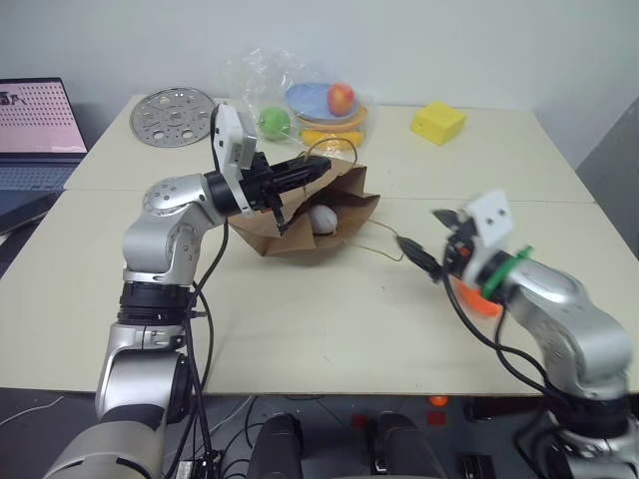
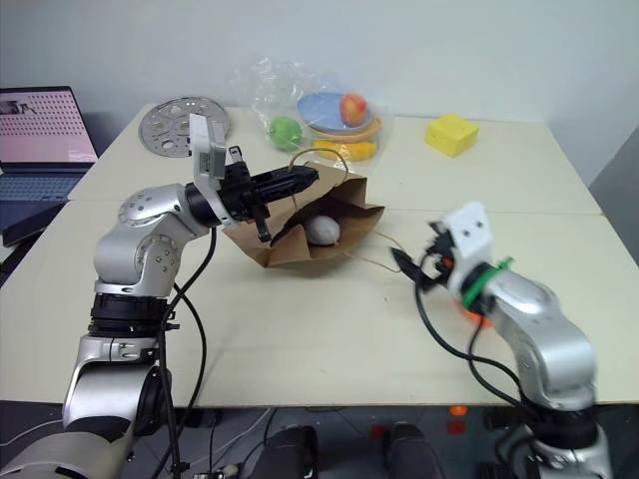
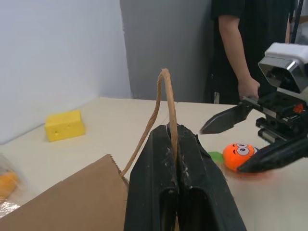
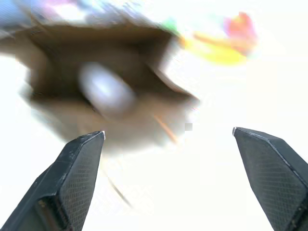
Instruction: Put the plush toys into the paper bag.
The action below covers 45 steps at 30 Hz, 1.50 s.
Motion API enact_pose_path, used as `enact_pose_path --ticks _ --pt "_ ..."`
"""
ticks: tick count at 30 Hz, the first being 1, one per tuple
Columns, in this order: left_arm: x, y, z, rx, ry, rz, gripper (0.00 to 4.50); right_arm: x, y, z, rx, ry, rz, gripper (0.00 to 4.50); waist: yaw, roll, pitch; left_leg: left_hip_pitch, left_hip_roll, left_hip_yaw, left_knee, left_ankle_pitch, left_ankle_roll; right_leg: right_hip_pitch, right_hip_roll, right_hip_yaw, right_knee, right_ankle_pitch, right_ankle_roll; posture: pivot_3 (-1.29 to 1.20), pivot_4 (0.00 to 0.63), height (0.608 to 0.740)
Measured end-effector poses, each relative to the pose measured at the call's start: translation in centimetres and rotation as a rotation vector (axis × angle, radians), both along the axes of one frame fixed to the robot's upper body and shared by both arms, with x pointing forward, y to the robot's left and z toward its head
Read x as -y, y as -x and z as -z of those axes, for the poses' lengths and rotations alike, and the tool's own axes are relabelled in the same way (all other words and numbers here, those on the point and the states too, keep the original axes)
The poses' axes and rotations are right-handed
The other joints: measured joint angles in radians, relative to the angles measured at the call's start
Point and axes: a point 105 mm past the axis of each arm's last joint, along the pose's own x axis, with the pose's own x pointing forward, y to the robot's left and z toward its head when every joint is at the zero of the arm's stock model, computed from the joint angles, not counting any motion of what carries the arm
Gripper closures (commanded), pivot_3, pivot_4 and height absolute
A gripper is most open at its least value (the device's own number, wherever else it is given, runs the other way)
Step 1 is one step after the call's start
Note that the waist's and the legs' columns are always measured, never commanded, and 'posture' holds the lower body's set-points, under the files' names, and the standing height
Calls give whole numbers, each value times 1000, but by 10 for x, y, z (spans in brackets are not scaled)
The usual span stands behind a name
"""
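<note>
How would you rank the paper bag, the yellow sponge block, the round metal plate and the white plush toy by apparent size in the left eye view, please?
1. paper bag
2. round metal plate
3. yellow sponge block
4. white plush toy, partly hidden inside the bag, so its rank against the block is unsure.

Brown kraft paper bag (image 2: 300,235) lies on its side mid-desk, mouth gaping toward viewer, one tan cord handle (image 3: 166,103) lifted upright. White oval plush (image 2: 321,231) rests inside mouth. Orange carrot plush (image 3: 239,155), cartoon face, green leaves, lies on desk well right of bag, apparently on its side.
</note>
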Motion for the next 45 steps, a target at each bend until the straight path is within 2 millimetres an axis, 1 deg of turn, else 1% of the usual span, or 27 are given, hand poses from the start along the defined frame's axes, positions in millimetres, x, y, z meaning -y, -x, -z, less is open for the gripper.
enact_pose_path --ticks 1,3,5,6,8,10,11,12,14,15,19,20,21,23,25,26,27,29,31,33,37,39,42,45 --pt "-1 0 1 -8 -7 3 4500 12 4 10 -31 2 50 28 -1 0 0 0 0 0 0 0 0 0 0 0 0 0 0 0 150 740" --pt "-1 2 3 -19 -16 18 4500 32 19 30 -87 25 142 28 -1 0 0 0 0 0 0 0 0 0 0 0 0 0 1 0 150 740" --pt "-1 2 4 -23 -19 23 4500 45 35 47 -124 19 228 28 -4 0 0 1 0 0 0 0 0 0 0 1 1 -1 1 0 150 740" --pt "0 2 4 -23 -19 24 4500 47 39 52 -137 14 247 28 -8 0 0 1 0 0 0 0 0 0 1 1 1 -1 1 0 150 740" --pt "1 3 5 -25 -20 33 4500 49 40 55 -128 -2 281 28 -13 0 0 4 0 1 1 0 0 0 1 3 2 -1 2 0 150 740" --pt "3 3 6 -27 -25 41 4500 53 38 58 -110 -8 311 28 -13 0 0 7 0 0 1 0 0 3 1 3 2 -2 3 0 150 740" --pt "3 3 6 -28 -25 42 4500 57 35 64 -115 -1 336 28 -13 0 0 9 0 1 1 0 0 5 0 3 1 -2 2 0 150 740" --pt "3 4 6 -27 -26 43 4500 61 34 71 -129 6 355 191 -11 0 0 10 0 1 1 0 0 6 0 3 1 -5 -4 0 150 740" --pt "3 3 6 -27 -29 42 4500 64 32 83 -149 3 370 627 -9 0 0 10 0 2 1 0 0 6 0 4 1 -5 -6 0 150 740" --pt "3 3 7 -28 -29 42 4500 63 31 85 -147 -3 364 970 -8 0 0 10 -1 2 1 0 0 6 0 4 1 -5 -6 0 150 740" --pt "2 3 7 -34 -30 39 4500 59 30 81 -111 -6 334 2329 -8 0 0 10 0 2 1 0 0 7 0 4 1 -5 -6 0 150 740" --pt "2 2 8 -35 -31 37 4500 59 30 80 -107 -4 332 2794 -8 0 0 10 0 2 1 0 0 7 0 4 1 -4 -4 0 150 740" --pt "2 2 8 -38 -31 36 4500 59 29 81 -105 -4 331 3085 -7 0 0 10 -1 2 0 0 0 7 0 3 1 -4 -4 0 150 740" --pt "1 2 8 -44 -31 35 4500 59 29 81 -102 -4 325 3828 -7 0 0 10 -1 1 0 0 0 7 0 3 1 -4 -4 0 150 740" --pt "1 2 8 -46 -31 34 4500 58 28 78 -88 8 300 4471 -7 0 0 10 0 1 -1 0 0 7 0 3 1 -5 -3 0 150 740" --pt "1 2 8 -46 -31 34 4500 56 28 77 -89 8 279 4492 -7 0 0 10 0 1 -1 0 0 7 1 3 1 -5 -3 0 150 740" --pt "1 2 8 -46 -32 33 4500 49 25 73 -91 -4 227 4492 -9 0 0 10 0 1 -1 0 0 7 1 3 2 -5 -4 0 150 740" --pt "2 2 8 -45 -33 35 4500 25 19 59 -76 -38 94 4492 -13 0 0 10 0 1 0 0 0 6 1 3 3 -4 -3 0 150 740" --pt "3 3 8 -44 -32 40 4500 0 14 39 -34 -67 -21 4492 -12 0 0 11 0 -1 0 0 0 7 2 3 3 -4 -3 0 150 740" --pt "3 3 7 -41 -33 42 4500 -14 10 25 -4 -80 -84 4492 -7 0 0 10 0 -1 0 0 0 7 2 2 3 -4 -3 0 150 740" --pt "5 3 5 -34 -33 51 4500 -41 -6 6 20 -81 -176 4492 -5 0 0 10 -1 0 0 0 0 7 1 3 2 -4 -4 0 150 740" --pt "6 3 3 -30 -34 54 4500 -51 -12 6 10 -80 -211 4492 -2 0 0 9 -1 0 0 0 0 7 1 2 1 -4 -4 0 150 740" --pt "7 2 5 -37 -36 57 4500 -62 -25 13 -21 -66 -237 4492 -3 0 0 9 -1 0 0 -1 -1 7 1 2 2 -4 -4 0 150 740" --pt "9 4 6 -41 -44 72 4500 -70 -34 17 -26 -59 -260 4492 -4 0 0 9 0 0 -1 -1 -1 6 1 2 2 -4 -4 0 150 740"
